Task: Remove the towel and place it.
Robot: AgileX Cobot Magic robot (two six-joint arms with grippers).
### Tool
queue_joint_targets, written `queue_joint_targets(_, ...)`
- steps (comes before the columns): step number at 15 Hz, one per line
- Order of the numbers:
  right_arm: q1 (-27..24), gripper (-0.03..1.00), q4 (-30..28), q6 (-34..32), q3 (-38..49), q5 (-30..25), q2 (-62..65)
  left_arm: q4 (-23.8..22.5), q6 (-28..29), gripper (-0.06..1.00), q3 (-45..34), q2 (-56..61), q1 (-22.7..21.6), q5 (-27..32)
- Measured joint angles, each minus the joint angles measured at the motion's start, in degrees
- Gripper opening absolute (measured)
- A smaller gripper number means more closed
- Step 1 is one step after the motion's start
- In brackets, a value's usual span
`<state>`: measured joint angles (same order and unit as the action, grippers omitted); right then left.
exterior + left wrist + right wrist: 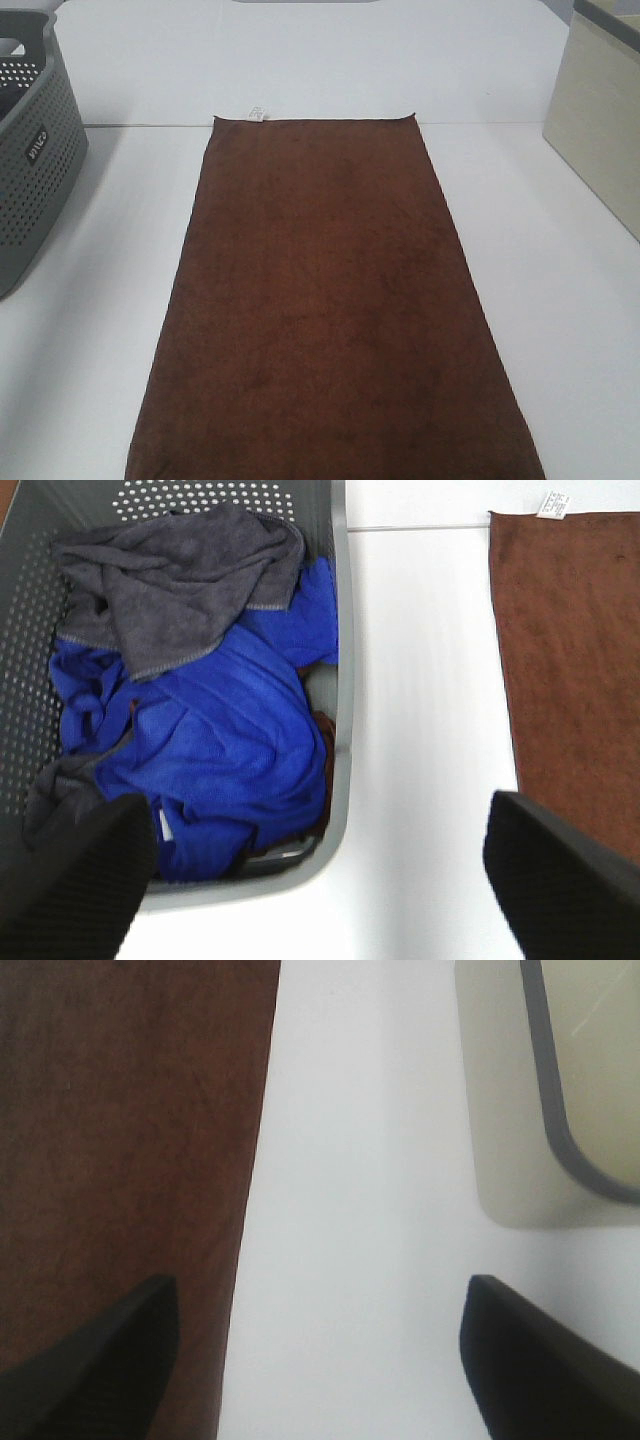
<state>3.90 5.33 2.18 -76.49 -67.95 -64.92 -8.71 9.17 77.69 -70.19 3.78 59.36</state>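
The dark brown towel (325,310) lies flat and spread out lengthwise down the middle of the white table, with its small white label (256,114) at the far left corner. It also shows in the left wrist view (570,670) and in the right wrist view (120,1160). My left gripper (320,880) is open and empty, above the table between the grey basket (345,680) and the towel's left edge. My right gripper (320,1360) is open and empty, above the bare table by the towel's right edge. Neither arm shows in the exterior high view.
The grey perforated basket (35,150) stands at the far left and holds a blue cloth (220,750) and a grey cloth (170,580). A beige bin (600,110) stands at the far right; it also shows in the right wrist view (520,1110).
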Motion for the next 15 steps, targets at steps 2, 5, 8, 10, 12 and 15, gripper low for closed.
queue_joint_targets(2, 0.00, 0.75, 0.00, -0.06, 10.03, 0.11, 13.18, -0.46, 0.80, 0.83, -8.65, 12.66, 0.00, -0.29)
queue_joint_targets(5, 0.00, 0.75, 0.00, -0.06, 18.91, 0.11, 28.93, -3.90, 0.92, 0.83, -18.05, 28.76, 0.00, 1.43)
queue_joint_targets(8, 0.00, 0.75, 0.00, -0.06, 25.27, -0.17, 41.31, -4.98, 0.40, 0.83, -26.47, 42.11, 0.00, 2.23)
queue_joint_targets(10, 0.00, 0.75, 0.00, -0.06, 28.71, -0.29, 47.84, -5.04, -0.57, 0.83, -31.57, 50.25, 0.00, 2.58)
queue_joint_targets(12, 0.00, 0.75, 0.00, -0.06, 31.74, -0.63, 52.83, -4.87, -0.80, 0.83, -36.44, 57.75, 0.00, 3.44)
queue_joint_targets(15, 0.00, 0.75, 0.00, -0.06, 36.04, -0.74, 58.61, -2.98, -1.83, 0.83, -41.14, 68.47, 0.00, 6.88)
